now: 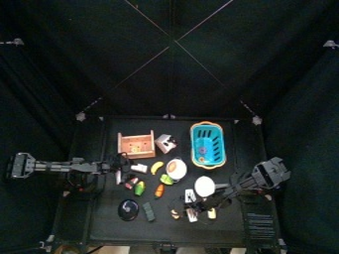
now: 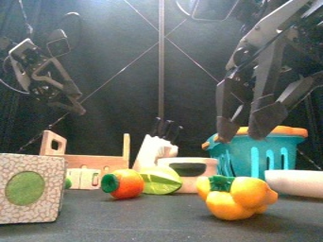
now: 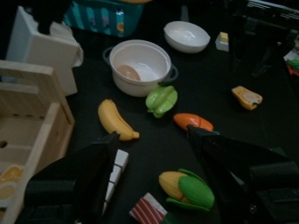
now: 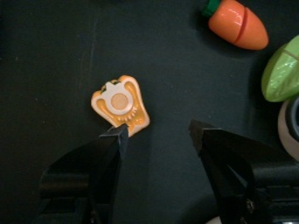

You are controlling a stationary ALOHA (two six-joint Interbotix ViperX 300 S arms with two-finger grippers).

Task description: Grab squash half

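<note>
The left gripper [image 3: 152,188] hangs open left of the pot [image 3: 138,66], out of the way; the squash half [image 4: 121,105] lies right of the pot, the right gripper [image 4: 158,144] spread just above it to straddle it

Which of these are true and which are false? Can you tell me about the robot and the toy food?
1. The right gripper has its fingers open. True.
2. The squash half is held up in the air. False: it lies flat on the table, not gripped.
3. The banana is inside the white pot. False: it lies on the table beside the pot.
4. A teal basket sits on the table. True.
5. The carrot is between the right fingers. False: it lies off to one side.
</note>
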